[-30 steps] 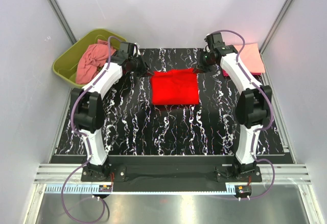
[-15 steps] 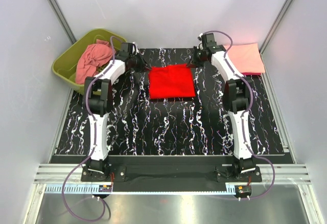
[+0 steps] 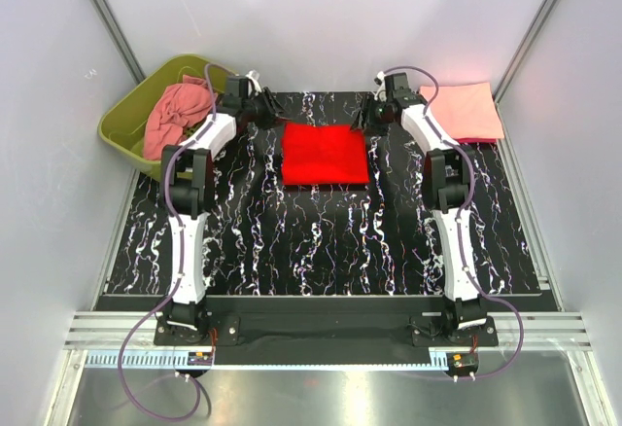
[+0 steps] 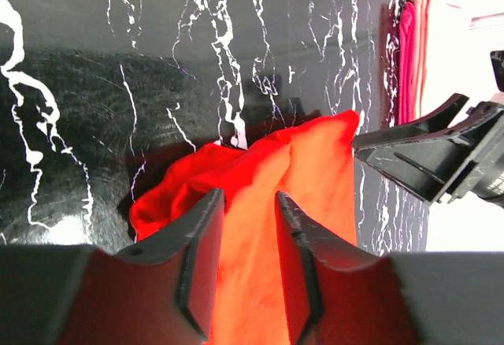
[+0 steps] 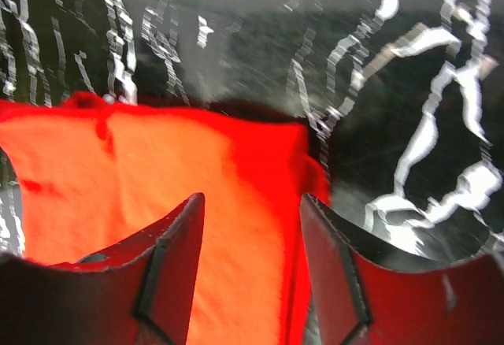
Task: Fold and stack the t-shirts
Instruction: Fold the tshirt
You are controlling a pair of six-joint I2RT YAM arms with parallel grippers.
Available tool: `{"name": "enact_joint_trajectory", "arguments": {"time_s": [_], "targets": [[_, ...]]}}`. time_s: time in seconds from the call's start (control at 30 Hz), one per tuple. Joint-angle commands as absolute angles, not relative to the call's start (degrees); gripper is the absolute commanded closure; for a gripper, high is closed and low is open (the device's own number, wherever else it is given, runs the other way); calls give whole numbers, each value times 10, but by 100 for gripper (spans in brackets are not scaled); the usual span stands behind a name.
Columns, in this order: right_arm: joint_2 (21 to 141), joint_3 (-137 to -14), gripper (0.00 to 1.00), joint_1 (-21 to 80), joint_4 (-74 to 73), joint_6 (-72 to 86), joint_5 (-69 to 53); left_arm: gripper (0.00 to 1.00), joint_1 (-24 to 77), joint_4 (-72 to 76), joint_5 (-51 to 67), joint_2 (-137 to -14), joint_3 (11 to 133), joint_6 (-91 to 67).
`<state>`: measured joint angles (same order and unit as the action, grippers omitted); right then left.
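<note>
Well left of the folded red t-shirt (image 3: 326,154), itself flat on the black marbled table (image 3: 292,241): salmon-pink t-shirt (image 3: 175,115) crumpled in olive-green tub (image 3: 121,124). At its far-left corner: left gripper (image 4: 246,195), fingers parted narrowly, gripping nothing, red cloth just beneath. At its far-right corner: right gripper (image 5: 252,199), parted wider, likewise empty. Right of it: pale peach t-shirt (image 3: 471,110) folded atop magenta t-shirt (image 3: 476,140)

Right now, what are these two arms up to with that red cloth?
They are folding t-shirts. The red shirt lies folded flat on the table, and the left gripper and right gripper sit at its far corners, jaws apart over the cloth. A salmon-pink shirt lies crumpled in the green tub at far left. A folded peach shirt rests on a magenta shirt at far right.
</note>
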<state>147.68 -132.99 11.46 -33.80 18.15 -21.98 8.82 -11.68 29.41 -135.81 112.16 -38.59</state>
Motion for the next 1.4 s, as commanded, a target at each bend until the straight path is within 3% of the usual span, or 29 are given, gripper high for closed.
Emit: {"name": "enact_joint_trajectory", "arguments": {"time_s": [0.0,0.33,0.57,0.73,0.87,1.0,1.37], "targets": [[1405,-1301,40,101,-317,145,-214,60,97,-68,313,-1287,1115,-373],[1352,-1224,35,102,-365,120,-250,58,147,-178,222,-1216,1120,-284],[1339,-1158,34,101,-391,98,-276,59,177,-204,192,-1172,1021,-286],[1317,-1088,43,101,-372,101,-293,58,189,-253,136,-1128,915,-300],[1281,-1001,48,101,-325,107,-310,42,192,-203,150,-1052,791,-296],[1267,-969,52,101,-317,102,-308,37,191,-193,143,-1000,712,-275],[1260,-934,65,100,-277,113,-325,36,156,-33,268,-1050,659,-306]]}}
